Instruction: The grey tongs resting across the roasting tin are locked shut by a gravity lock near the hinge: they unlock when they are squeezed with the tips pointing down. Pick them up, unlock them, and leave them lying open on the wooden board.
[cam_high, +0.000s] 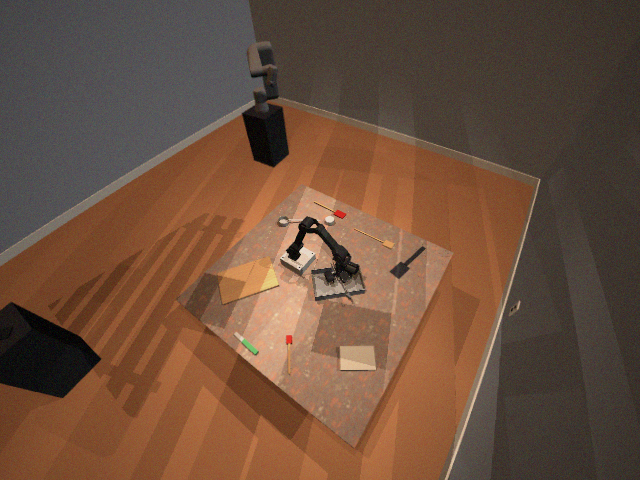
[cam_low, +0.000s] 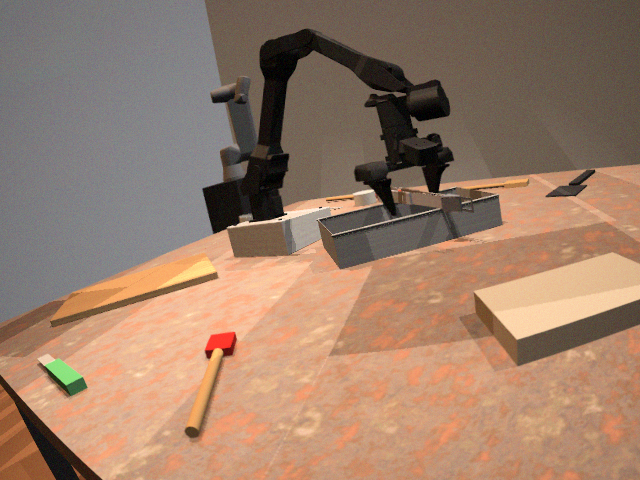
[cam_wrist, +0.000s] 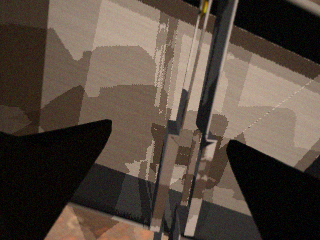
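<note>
- The grey tongs (cam_high: 348, 294) (cam_low: 454, 203) (cam_wrist: 217, 65) lie across the roasting tin (cam_high: 338, 296) (cam_low: 382, 242) (cam_wrist: 120, 65), over its open top.
- Seen from the wrist, the long way of the tongs runs from top to bottom, leaning a little. Their thin ends point to the bottom, over the tin's edge, and a small yellow bit shows near the top.
- The two tong arms sit close side by side — long, thin, flat and smooth, with a step partway along. Some parts look shiny and some look dark.
- The claw (cam_high: 337, 276) (cam_low: 413, 202) (cam_wrist: 170, 135) is open wide and holds nothing. Its black, pointy fingers aim down, one on each side of the tongs, with a gap on both sides.
- The black arm (cam_high: 323, 235) (cam_low: 356, 59) bends up and over from a white box (cam_high: 308, 255) (cam_low: 258, 240) to the tin.
- The tin is a grey box with thin, straight walls and a flat bottom that has fine lines.
- The wooden board (cam_high: 248, 281) (cam_low: 134, 289) is flat and yellow-brown, well apart from the tongs — it lies on the other side of the white box.
- The table (cam_high: 330, 408) (cam_low: 392, 413) looks like stone, with pink, orange and grey spots.
</note>
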